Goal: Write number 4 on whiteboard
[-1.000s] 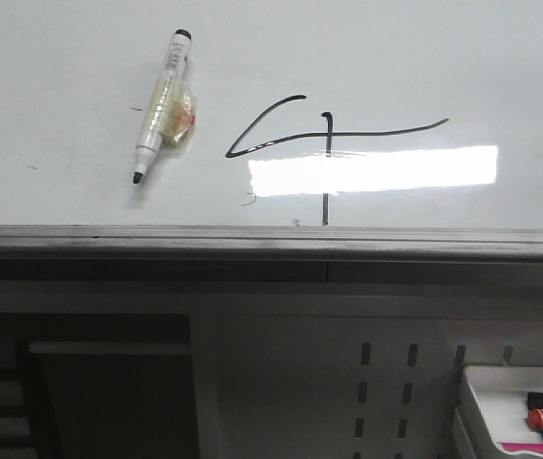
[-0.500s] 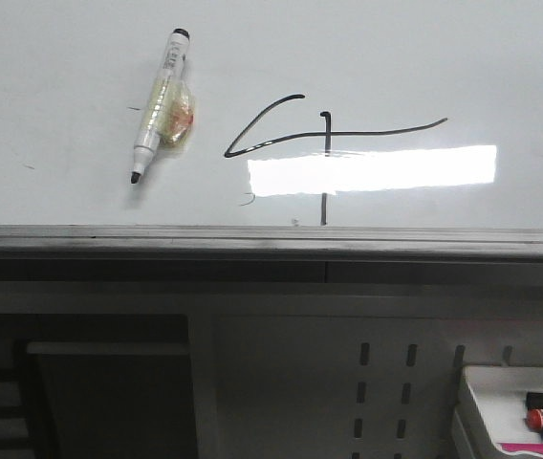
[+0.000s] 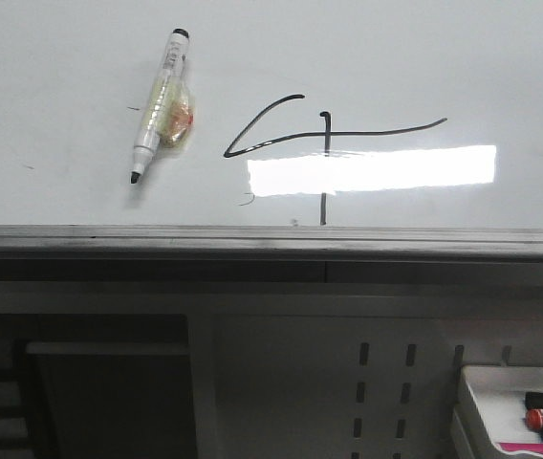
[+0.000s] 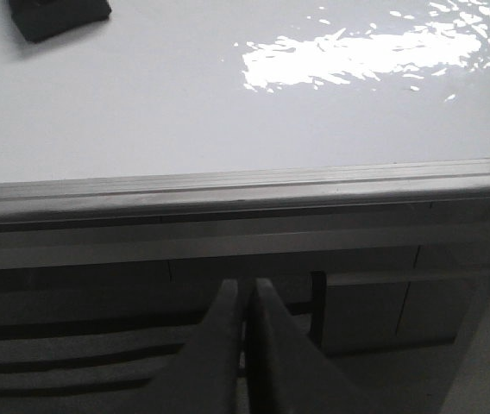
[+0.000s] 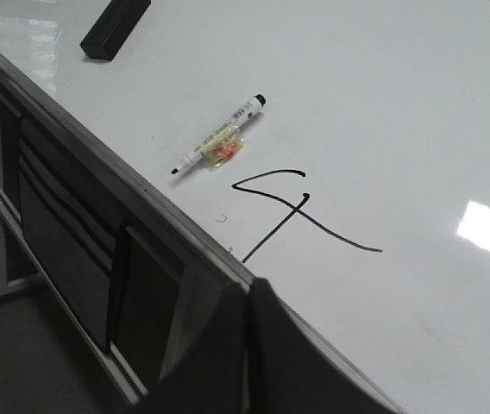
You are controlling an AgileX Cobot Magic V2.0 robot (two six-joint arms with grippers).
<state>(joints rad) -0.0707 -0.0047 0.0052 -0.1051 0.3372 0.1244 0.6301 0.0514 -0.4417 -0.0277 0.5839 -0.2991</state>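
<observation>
We see the number 4 [image 3: 324, 143] drawn on the whiteboard [image 3: 424, 57], with a marker [image 3: 157, 105] lying just left of it. The left gripper [image 4: 245, 297] and right gripper [image 5: 247, 297] have fingers pressed together, empty, off the board's edge.

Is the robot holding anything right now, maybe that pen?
Nothing is held. The white marker pen with black cap lies loose on the glossy whiteboard; left gripper and right gripper are shut, empty.
</observation>
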